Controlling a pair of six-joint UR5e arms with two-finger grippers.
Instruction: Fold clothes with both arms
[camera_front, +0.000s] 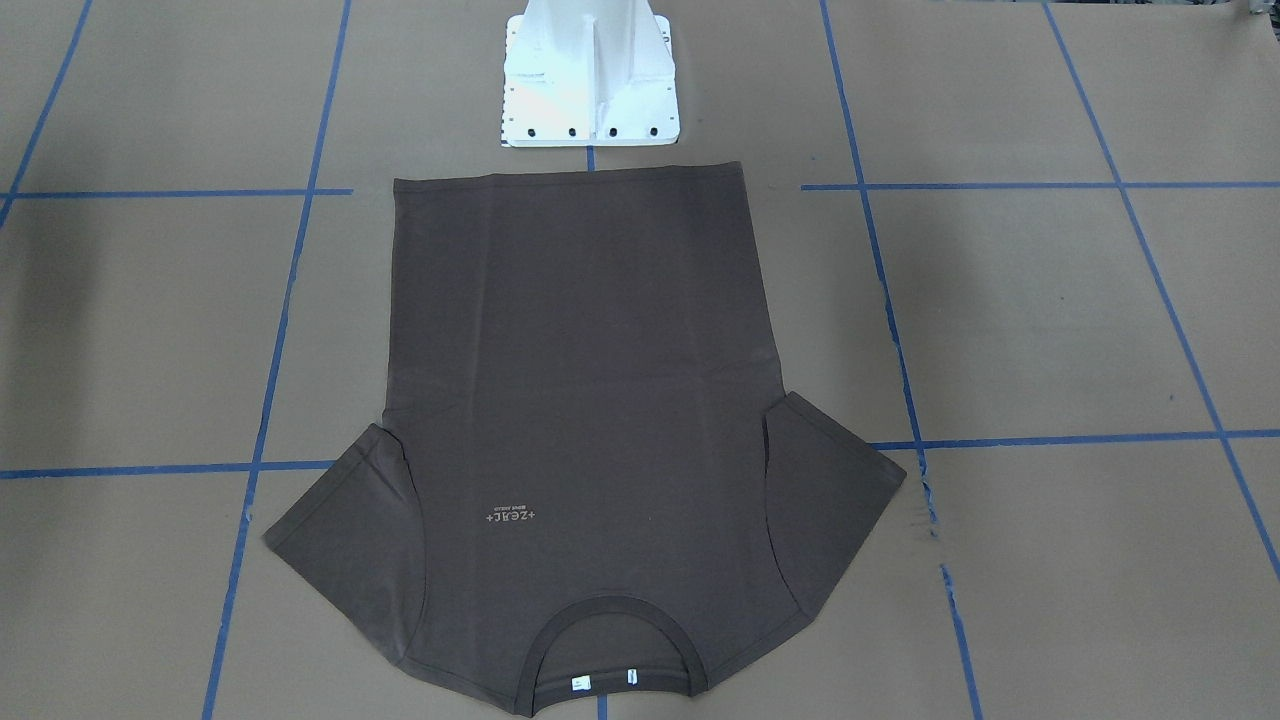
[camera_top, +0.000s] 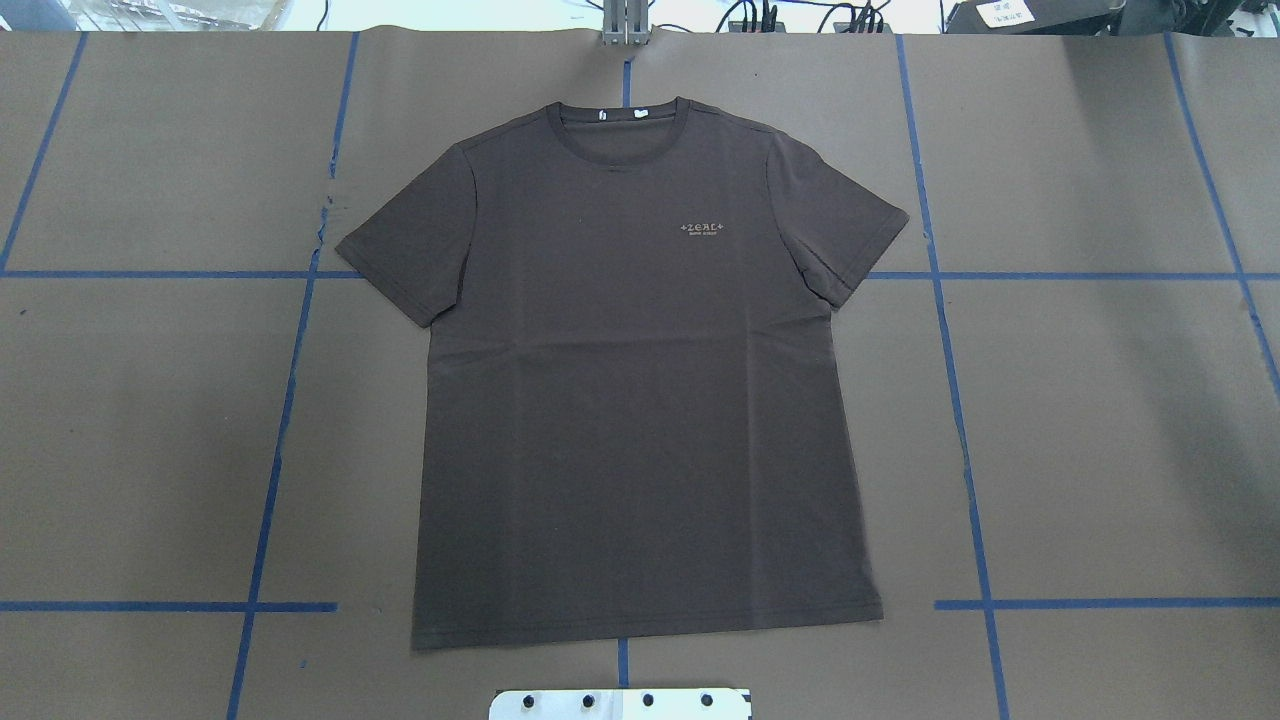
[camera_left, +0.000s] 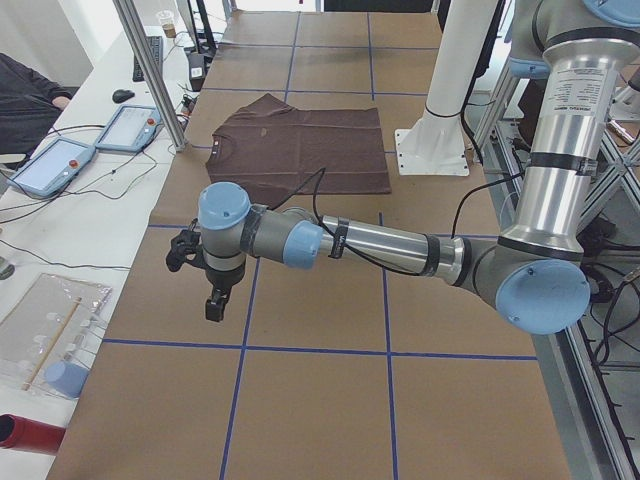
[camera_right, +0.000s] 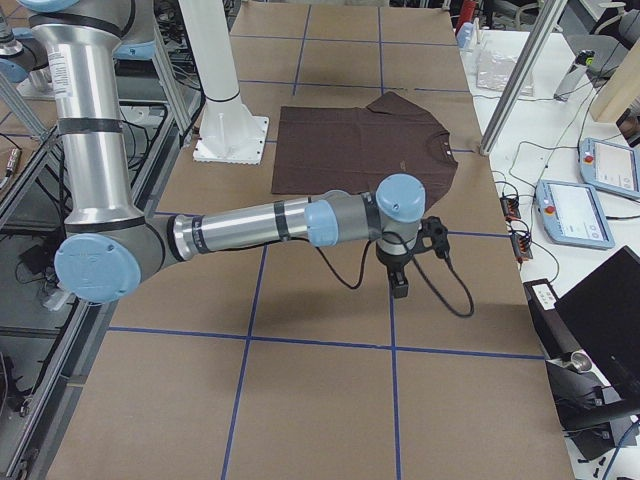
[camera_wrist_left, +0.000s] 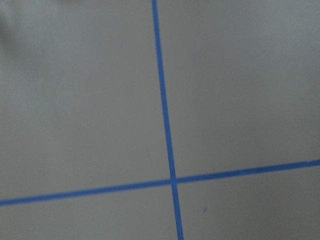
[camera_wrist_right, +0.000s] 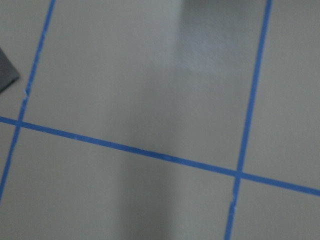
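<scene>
Robotics lab, set up as a two-arm test cell. Identified by the following: table (camera_top: 1100, 430) covered in brown paper and divided into a grid by blue tape lines (camera_top: 955, 400); white bolted pedestal (camera_front: 590, 75) at the robot's edge of the table; left arm (camera_left: 380, 245) and right arm (camera_right: 240, 228) in grey metal with light-blue joint caps, extended over the table; tablet-style teach pendants (camera_left: 135, 127) with red stop buttons on a white side bench (camera_left: 100, 215); aluminium frame posts (camera_left: 150, 70); loose cables (camera_top: 765, 14) beyond the table's far edge; operator's dark-sleeved arm (camera_left: 25, 95) at the bench.
</scene>
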